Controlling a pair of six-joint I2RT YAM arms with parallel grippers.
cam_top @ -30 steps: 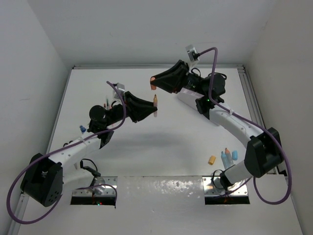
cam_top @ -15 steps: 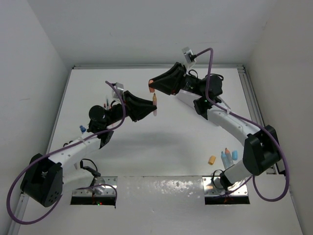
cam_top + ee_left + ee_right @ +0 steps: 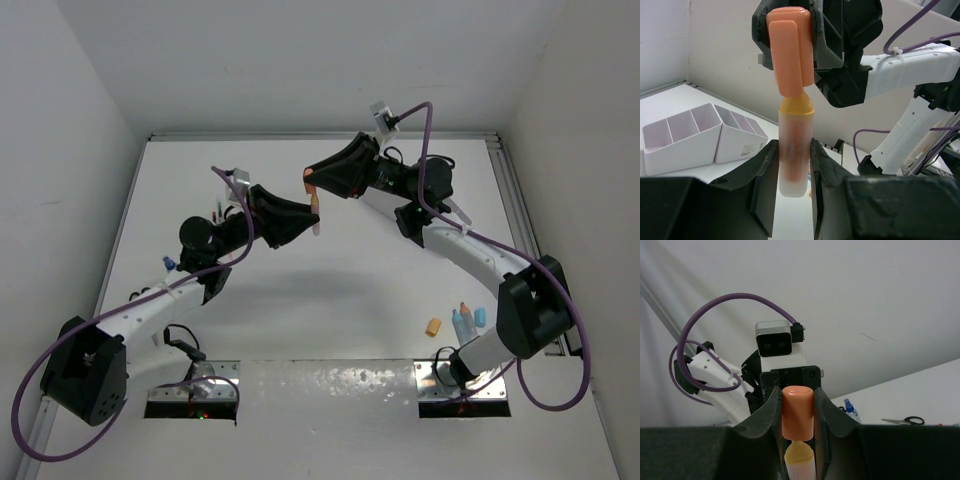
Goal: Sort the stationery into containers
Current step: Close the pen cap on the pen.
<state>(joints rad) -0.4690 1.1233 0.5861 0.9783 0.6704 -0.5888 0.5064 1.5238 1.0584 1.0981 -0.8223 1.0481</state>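
Over the table's far middle, the right gripper has edged closer to the left gripper than a second ago. The left clamps the highlighter body and the right clamps its orange cap, which meets the tip. Capping seems in hand. The next move calls for a straight push along the barrel, then a carry to the organiser.

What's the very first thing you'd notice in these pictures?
An orange highlighter is held up in the air above the middle of the table. The left gripper pinches its body and the right gripper pinches its cap. A white organiser with a row of compartments sits on the table behind them.
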